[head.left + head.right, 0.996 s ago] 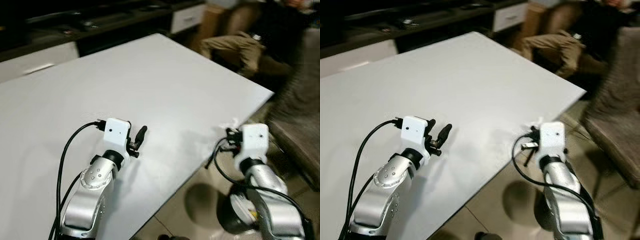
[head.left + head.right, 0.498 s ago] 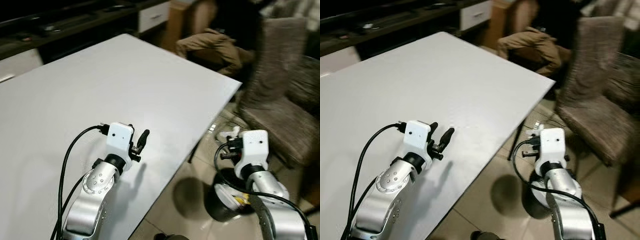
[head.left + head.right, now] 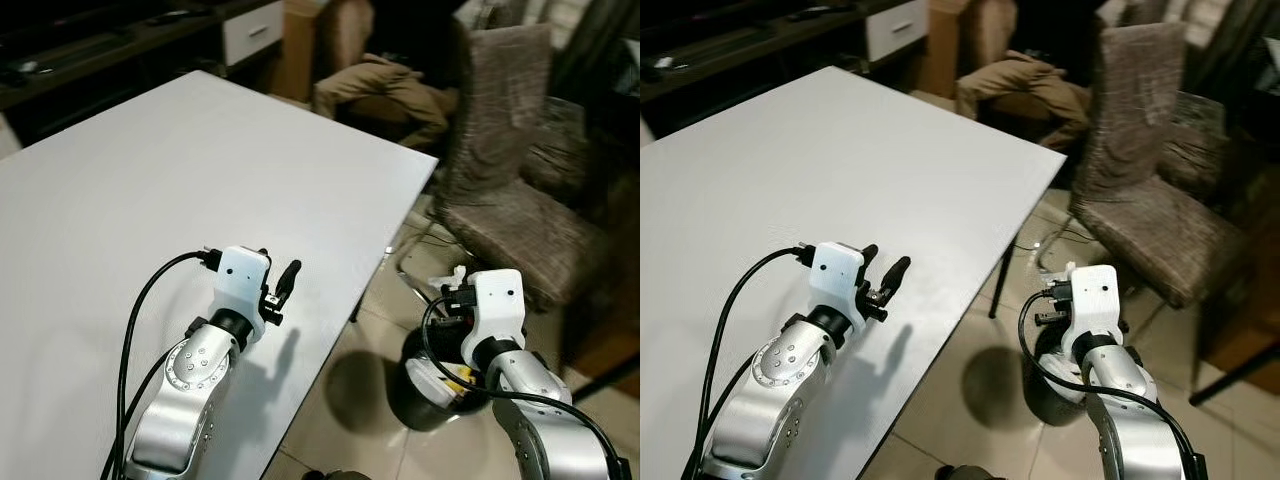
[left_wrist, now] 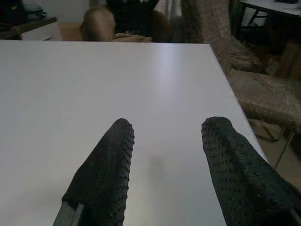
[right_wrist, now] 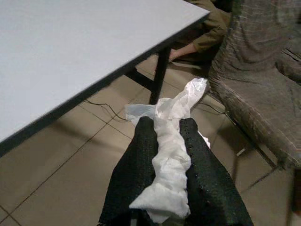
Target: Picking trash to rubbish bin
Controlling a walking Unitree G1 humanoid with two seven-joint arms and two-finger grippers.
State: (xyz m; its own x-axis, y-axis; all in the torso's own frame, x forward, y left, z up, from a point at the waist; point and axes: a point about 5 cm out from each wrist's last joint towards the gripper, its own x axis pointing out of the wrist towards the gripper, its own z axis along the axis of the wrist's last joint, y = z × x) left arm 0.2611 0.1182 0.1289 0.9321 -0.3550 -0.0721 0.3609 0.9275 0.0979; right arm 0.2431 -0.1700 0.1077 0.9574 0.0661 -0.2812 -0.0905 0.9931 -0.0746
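My right gripper [image 5: 167,123] is shut on a crumpled white tissue [image 5: 171,155], whose loose end sticks out past the fingertips. It hangs off the table's right edge, just above a black rubbish bin [image 3: 425,400] on the tiled floor. The bin holds white and yellow scraps. The tissue [image 3: 450,280] shows as a white tuft in front of the right wrist. My left gripper [image 3: 278,275] is open over the white table [image 3: 150,170], with nothing between its fingers [image 4: 106,169].
A grey-brown fabric chair [image 3: 500,190] stands close to the right of the bin. A person in tan trousers [image 3: 380,85] sits beyond the table's far corner. Dark cabinets line the back wall. A black table leg [image 5: 157,80] stands near the bin.
The whole picture has swung to the right, so the camera has turned. The bin and chair now show more fully under and beside the right gripper. Both grippers keep their states.
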